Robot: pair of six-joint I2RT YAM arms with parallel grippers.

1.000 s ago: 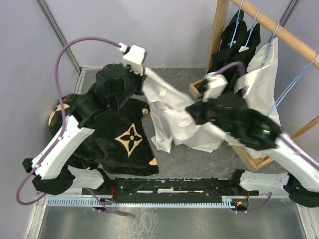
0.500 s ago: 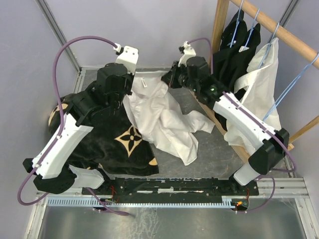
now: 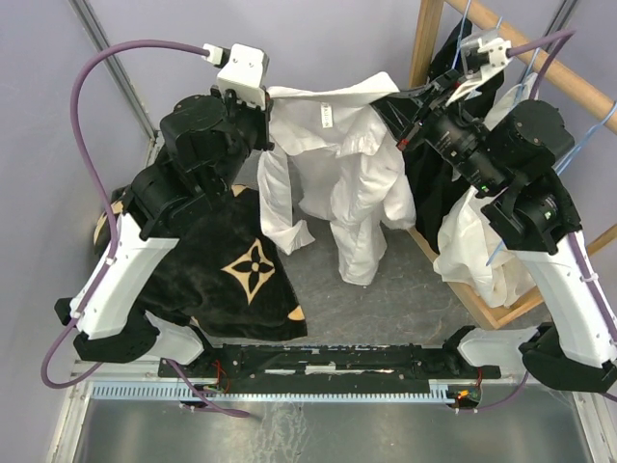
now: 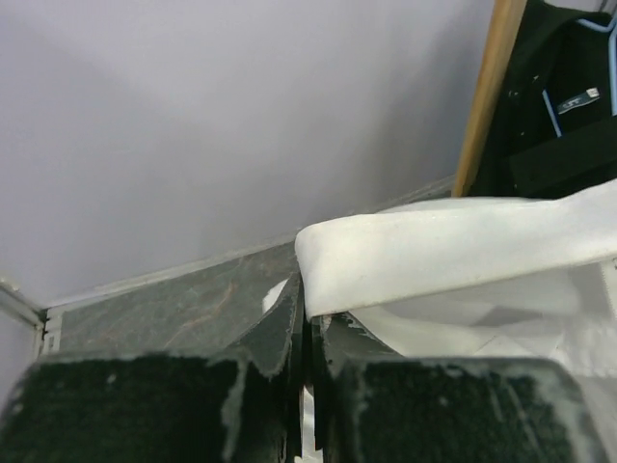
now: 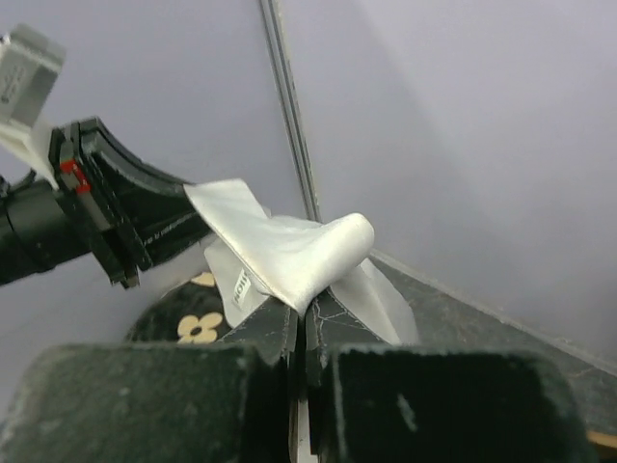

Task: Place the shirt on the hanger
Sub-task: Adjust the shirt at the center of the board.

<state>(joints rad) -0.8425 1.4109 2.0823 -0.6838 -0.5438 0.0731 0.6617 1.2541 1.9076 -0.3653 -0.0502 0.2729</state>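
- So, the shirt [image 3: 337,164] is held up off the bench [image 3: 415,299] at about 12 o'clock in the top view, stretched by its collar between the two arms.
- The left end effector [image 4: 307,323] is seen pressed together on the collar band at the shirt's 10 o'clock corner. In the left wrist view, white fabric is clamped right at the fingertips.
- The right end effector [image 5: 301,323] is likewise closed tight. A folded bit of the white collar is pinched in it at the shirt's 2 o'clock corner.
- A small label [image 3: 326,118] can be made out near the neck, between the two grips.
- Sleeves and front panels hang down toward 6 o'clock. Whether the lowest ends touch the bench can't be told.
- The hanger [image 3: 590,137], thin light-blue wire, is hooked on the wooden rack [image 3: 424,48] at 3 o'clock, and is mostly hidden behind the right arm. The shirt is not on it yet.
- Black shirts [image 3: 448,48] are hung on the same rack at 1 o'clock, and another white garment [image 3: 472,241] droops beside them at 4 o'clock.
- A black cloth with tan flower motifs [image 3: 246,270] is spread on the bench at 8 o'clock, partly under the left arm.
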